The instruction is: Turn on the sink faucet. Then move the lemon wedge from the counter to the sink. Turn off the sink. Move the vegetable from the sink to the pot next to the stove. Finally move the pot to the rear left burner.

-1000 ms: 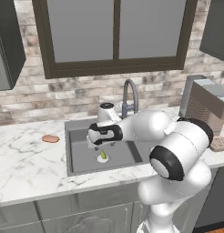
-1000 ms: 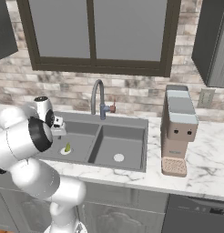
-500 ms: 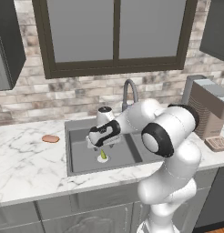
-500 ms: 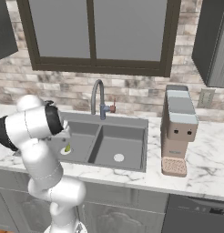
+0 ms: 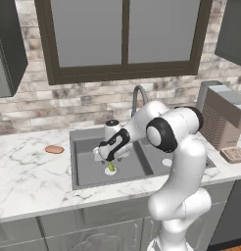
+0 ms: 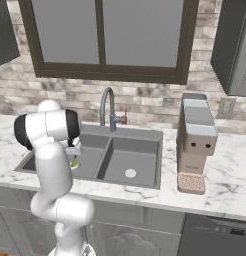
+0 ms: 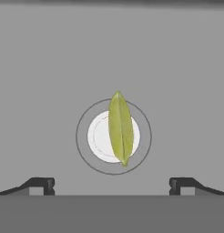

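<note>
The gripper [image 7: 112, 185] hangs with its jaws spread wide and nothing between them, pointing down into the left bowl of the sink [image 5: 88, 166]. Straight under it, the lemon wedge [image 7: 120, 128] lies across the round white drain [image 7: 101, 137] on the basin floor, apart from both fingertips [image 7: 41, 184]. The sink faucet [image 6: 108, 107] arches behind the basin, and the marble counter [image 5: 29, 176] surrounds it, carrying a flat orange-brown oval [image 5: 54, 149].

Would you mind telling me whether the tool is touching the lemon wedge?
Apart. In the hand view, the lemon wedge lies on the drain, clear of both open fingertips.
</note>
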Available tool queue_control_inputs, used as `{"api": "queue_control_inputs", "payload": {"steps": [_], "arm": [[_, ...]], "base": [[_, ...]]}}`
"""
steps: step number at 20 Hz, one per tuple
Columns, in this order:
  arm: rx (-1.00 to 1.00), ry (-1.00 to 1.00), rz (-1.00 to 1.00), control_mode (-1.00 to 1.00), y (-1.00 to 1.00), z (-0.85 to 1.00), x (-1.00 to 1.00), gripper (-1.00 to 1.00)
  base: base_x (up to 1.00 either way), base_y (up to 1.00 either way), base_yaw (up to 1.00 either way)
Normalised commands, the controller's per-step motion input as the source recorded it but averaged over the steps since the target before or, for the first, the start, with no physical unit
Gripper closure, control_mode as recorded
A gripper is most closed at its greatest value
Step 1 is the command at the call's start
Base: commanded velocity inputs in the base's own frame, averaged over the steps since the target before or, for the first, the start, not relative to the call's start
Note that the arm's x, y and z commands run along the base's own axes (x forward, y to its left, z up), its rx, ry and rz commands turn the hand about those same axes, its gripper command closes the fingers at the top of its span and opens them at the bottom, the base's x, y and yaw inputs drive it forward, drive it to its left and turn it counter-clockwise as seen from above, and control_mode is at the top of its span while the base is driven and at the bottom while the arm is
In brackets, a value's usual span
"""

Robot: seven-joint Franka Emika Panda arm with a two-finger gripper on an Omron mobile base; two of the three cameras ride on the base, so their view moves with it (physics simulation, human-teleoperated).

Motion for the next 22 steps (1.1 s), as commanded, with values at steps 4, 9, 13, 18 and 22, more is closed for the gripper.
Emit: {"api": "queue_control_inputs", "payload": {"steps": [4,9,13,18,22], "arm": [[-0.02,0.00,-0.03,-1.00,0.00,-0.33,0.39,-1.00],[-0.05,0.00,0.00,-1.00,0.00,-0.15,0.20,-1.00],[-0.01,0.00,0.00,-1.00,0.00,-0.14,0.04,-1.00],[0.00,0.00,0.00,-1.00,0.00,-0.16,-0.02,-1.00],[0.00,0.00,0.00,-1.00,-0.04,-0.19,0.00,-1.00]], "base": [[0.00,0.00,0.00],[0.00,0.00,0.00],[0.00,0.00,0.00],[0.00,0.00,0.00],[0.00,0.00,0.00]]}}
